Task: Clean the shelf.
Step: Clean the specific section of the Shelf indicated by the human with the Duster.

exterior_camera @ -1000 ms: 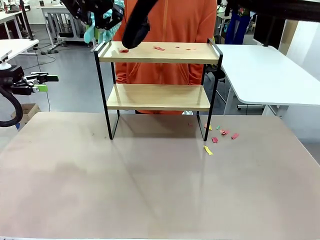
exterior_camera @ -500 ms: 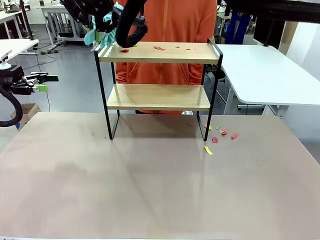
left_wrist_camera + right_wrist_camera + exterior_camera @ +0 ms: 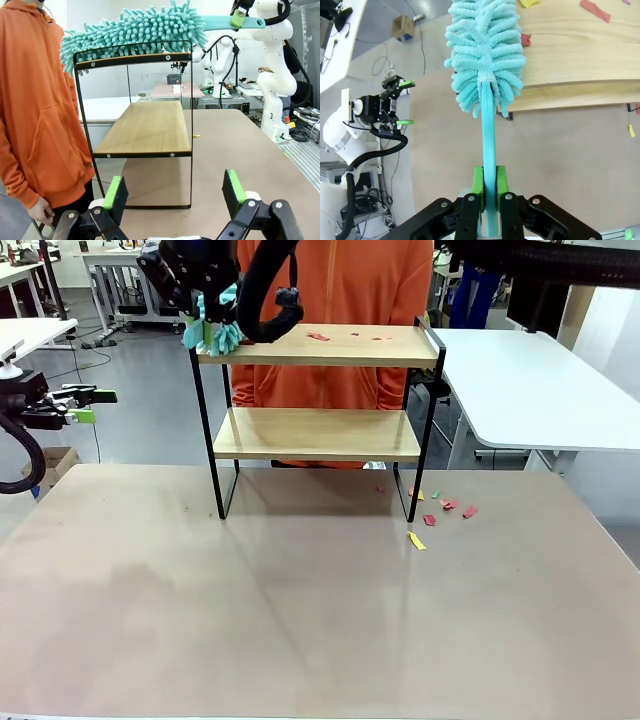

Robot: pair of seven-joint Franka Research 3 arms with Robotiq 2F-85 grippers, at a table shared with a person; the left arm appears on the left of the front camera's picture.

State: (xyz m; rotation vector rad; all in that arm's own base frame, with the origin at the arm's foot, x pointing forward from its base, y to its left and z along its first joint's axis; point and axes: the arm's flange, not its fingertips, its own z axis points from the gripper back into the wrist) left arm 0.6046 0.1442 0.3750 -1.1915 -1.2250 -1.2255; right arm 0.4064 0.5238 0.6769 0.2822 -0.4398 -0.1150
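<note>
Shelf (image 3: 315,433) stands toward the far edge of the desk (image 3: 300,620), a little left of the middle, with a person (image 3: 335,280) in an orange top close behind it. The front and middle of the desk are bare, so there is wide room on the robot's side. The far side is tight because of the person.

The right arm reaches across to the shelf's left end. Its right hand (image 3: 489,175) is clamped on the flat handle of a teal duster (image 3: 485,50). The fluffy head lies over the left end of the top board and hangs partly past that edge.

The step in hand looks like sweeping the top board, with the stroke at its start. Paper scraps (image 3: 318,337) lie along the middle and right of that board, while the lower board looks bare. The next move probably calls for drawing the head rightward with light contact, keeping it low enough to catch the flat bits. The black frame rises above the board at each end, so the bits may need to go off the front edge.

The left hand (image 3: 174,195) waits off the desk's left edge, jaws wide apart and holding nothing, well apart from the shelf.

More scraps (image 3: 445,505) lie on the desk just beside the shelf's right leg.
</note>
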